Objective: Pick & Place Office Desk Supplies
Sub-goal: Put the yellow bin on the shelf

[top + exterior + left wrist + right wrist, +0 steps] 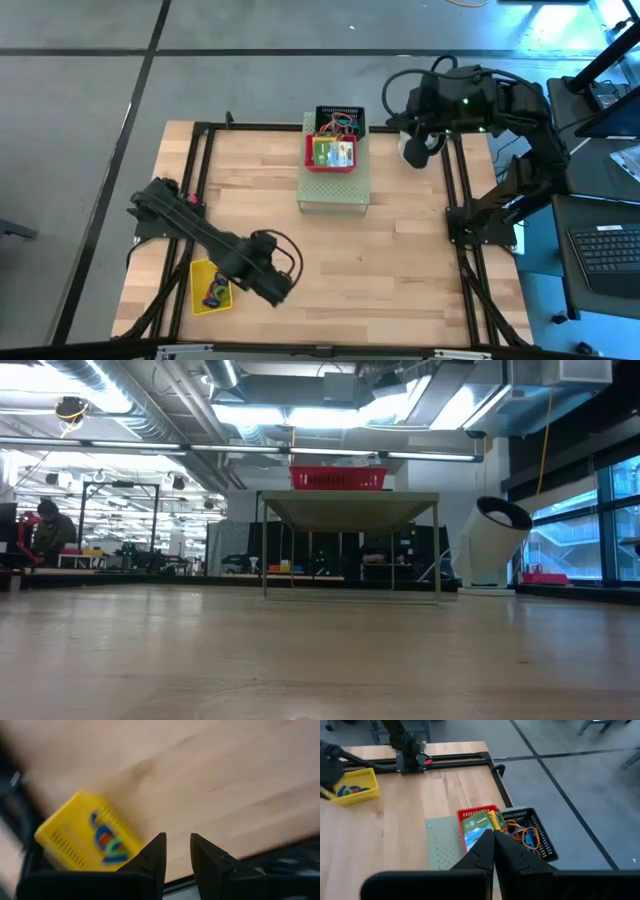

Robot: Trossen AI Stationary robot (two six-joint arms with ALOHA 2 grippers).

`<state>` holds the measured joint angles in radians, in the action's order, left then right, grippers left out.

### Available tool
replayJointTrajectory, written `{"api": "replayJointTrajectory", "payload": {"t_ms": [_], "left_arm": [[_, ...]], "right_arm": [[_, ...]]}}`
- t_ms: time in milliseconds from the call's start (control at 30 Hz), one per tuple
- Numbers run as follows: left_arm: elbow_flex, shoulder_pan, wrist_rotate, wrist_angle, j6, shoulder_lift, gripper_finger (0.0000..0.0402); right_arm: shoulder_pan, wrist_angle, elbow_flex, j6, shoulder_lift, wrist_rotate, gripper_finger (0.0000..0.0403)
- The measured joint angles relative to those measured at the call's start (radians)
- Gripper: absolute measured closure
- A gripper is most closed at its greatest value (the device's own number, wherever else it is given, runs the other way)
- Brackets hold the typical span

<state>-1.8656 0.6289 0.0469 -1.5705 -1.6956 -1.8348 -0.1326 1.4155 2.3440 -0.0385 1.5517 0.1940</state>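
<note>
We see the left gripper [177,851] above the bare wooden table [400,270], its fingers slightly apart and pinching nothing, just beside the yellow basket [207,287] of coloured rubber-band loops [107,840]. The right gripper [493,845], pressed together, hangs high beside the red basket [331,154] holding the yellow-and-green card boxes [333,151]. We can read no label. Only the low view shows a person [50,532] far behind.
</note>
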Motion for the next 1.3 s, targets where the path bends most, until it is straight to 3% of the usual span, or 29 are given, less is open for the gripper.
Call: {"api": "replayJointTrajectory", "payload": {"t_ms": [100,500,667,900,1300], "left_arm": [[0.123,0.007,-0.097,-0.002,-0.083,0.0,0.032],[0.373,0.099,-0.062,0.086,-0.379,0.118,0.0316],[0.499,0.116,-0.083,0.249,-0.393,0.162,0.028],[0.575,0.116,-0.13,0.306,-0.411,0.172,0.0231],[0.683,0.121,-0.128,0.464,-0.428,0.171,0.0226]], "right_arm": [[0.019,0.001,0.0,-0.007,-0.001,0.001,0.0395],[0.072,0.055,-0.001,-0.03,-0.001,0.008,0.0395],[0.072,0.063,-0.001,-0.042,-0.001,0.012,0.0395],[0.072,0.063,-0.001,-0.048,-0.001,0.011,0.0395],[0.072,0.064,-0.001,-0.048,-0.001,0.008,0.0396]]}}
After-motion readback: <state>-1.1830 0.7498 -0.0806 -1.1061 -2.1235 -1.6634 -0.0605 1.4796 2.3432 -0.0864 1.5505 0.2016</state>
